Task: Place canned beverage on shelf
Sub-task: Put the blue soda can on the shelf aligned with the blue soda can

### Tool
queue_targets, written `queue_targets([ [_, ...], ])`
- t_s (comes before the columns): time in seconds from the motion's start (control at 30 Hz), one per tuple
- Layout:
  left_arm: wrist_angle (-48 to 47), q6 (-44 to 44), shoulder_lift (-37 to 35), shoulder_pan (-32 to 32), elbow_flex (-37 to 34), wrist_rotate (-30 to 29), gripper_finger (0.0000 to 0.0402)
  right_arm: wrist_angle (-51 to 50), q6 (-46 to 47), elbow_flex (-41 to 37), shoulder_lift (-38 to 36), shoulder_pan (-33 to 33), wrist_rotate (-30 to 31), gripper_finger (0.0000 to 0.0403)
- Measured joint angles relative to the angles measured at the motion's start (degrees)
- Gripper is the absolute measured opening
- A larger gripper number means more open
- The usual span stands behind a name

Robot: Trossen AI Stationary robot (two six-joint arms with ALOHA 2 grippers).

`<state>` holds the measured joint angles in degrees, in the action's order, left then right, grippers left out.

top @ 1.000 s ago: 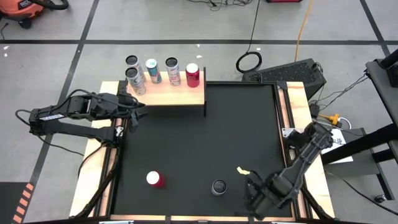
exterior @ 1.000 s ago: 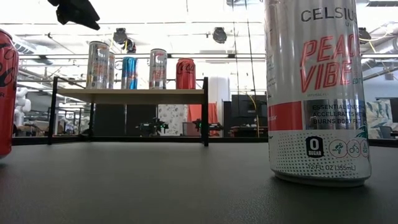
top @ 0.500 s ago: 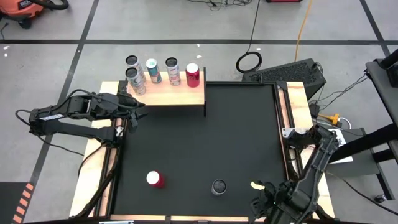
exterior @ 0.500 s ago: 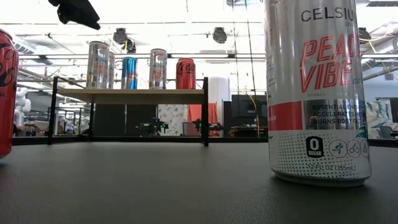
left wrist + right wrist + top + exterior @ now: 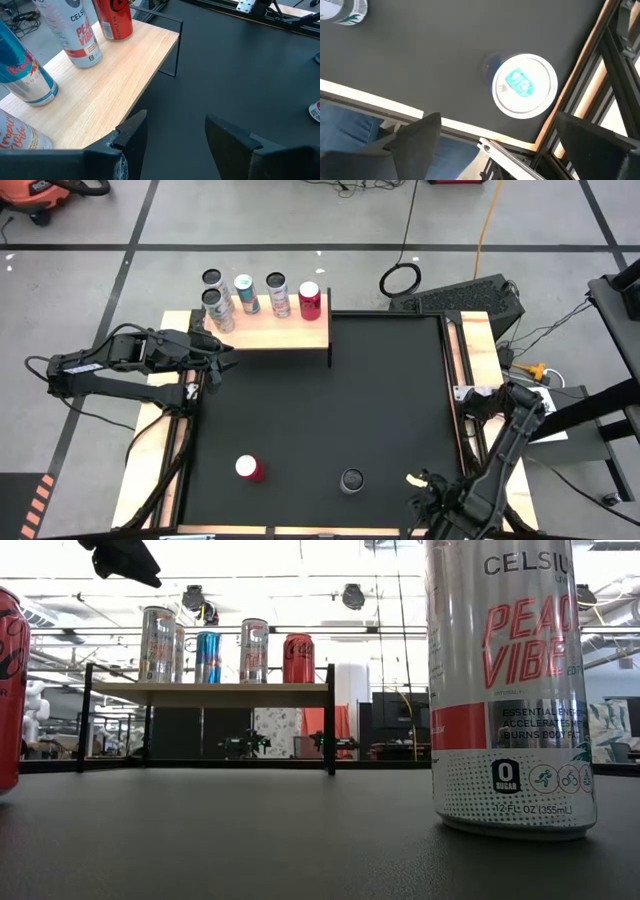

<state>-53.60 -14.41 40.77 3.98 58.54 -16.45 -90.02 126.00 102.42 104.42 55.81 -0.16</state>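
The shelf [image 5: 290, 332], a pale wood board on thin black legs, stands at the table's far left and bears several upright cans [image 5: 275, 292]. A red can [image 5: 248, 468] and a Celsius can [image 5: 351, 480] stand on the black table near its front edge. A third can with a white top [image 5: 525, 86] stands by the near right corner; my right arm hides it in the high view. My right gripper [image 5: 496, 120] hangs open above that corner, pointing down, with the can just ahead of its fingers. My left gripper [image 5: 175, 125] stands open and empty at the shelf's near left corner [image 5: 218, 358].
Wooden strips and black frame rails [image 5: 600, 100] edge the table close to the white-topped can. The Celsius can [image 5: 342, 10] stands farther toward the table's left. The middle of the black table [image 5: 380, 400] holds nothing.
My right gripper has moved toward the table's right edge and near corner, sinking a little, and its wrist has rolled. Its fingers have stayed apart. The cans and my left arm have kept still.
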Motion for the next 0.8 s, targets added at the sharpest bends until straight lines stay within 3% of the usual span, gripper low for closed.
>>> queue_targets([
  [0.8, 0.0, 0.0, 0.0, 0.0, 0.0, 0.0, 0.0201, 2.6, 6.7, -9.5, 0.0, 0.5, 0.0, 0.0375],
])
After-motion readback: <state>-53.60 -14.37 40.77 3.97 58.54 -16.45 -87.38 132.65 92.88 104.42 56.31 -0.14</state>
